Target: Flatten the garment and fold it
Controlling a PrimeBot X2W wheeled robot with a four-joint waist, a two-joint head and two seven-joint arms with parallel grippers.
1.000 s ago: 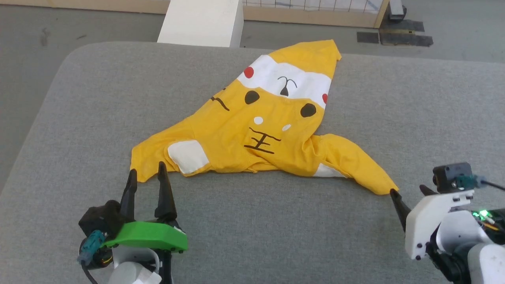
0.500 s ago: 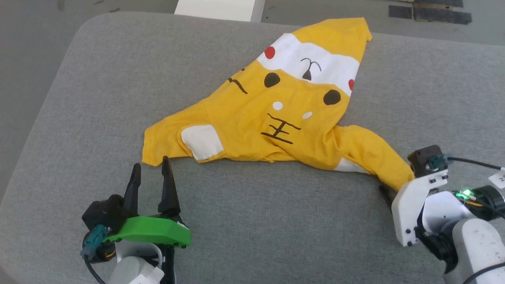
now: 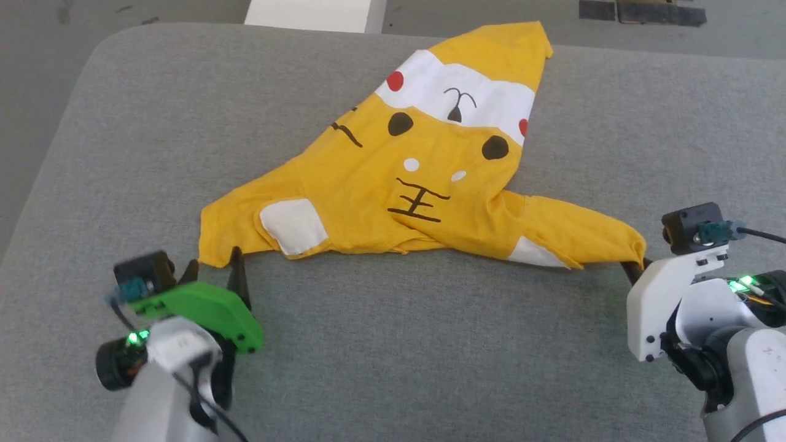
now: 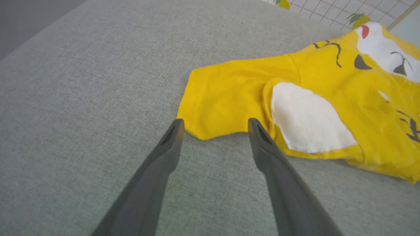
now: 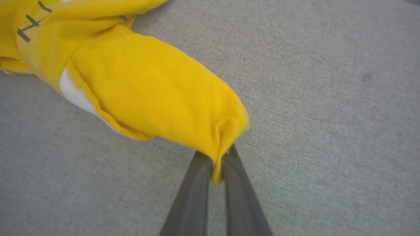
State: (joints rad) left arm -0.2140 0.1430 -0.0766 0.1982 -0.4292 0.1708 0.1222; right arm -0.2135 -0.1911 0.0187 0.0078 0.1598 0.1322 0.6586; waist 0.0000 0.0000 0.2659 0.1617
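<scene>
The garment, a bright yellow T-shirt with white patches, red dots and black stripes, lies crumpled on the grey padded table. My right gripper is shut on the tip of the garment's right sleeve, the yellow cloth pinched between its two fingers. At the near left, my left gripper stands open, its tips on either side of the left sleeve's near corner. Nothing is held between the left fingers.
Beyond the table's far edge stands a white block on the grey floor, with dark floor tape at the far right. Bare grey table surface lies all around the garment.
My right gripper has moved onto the right sleeve tip and shut on it. My left gripper has come forward to the left sleeve's corner, still open. The head camera has shifted.
</scene>
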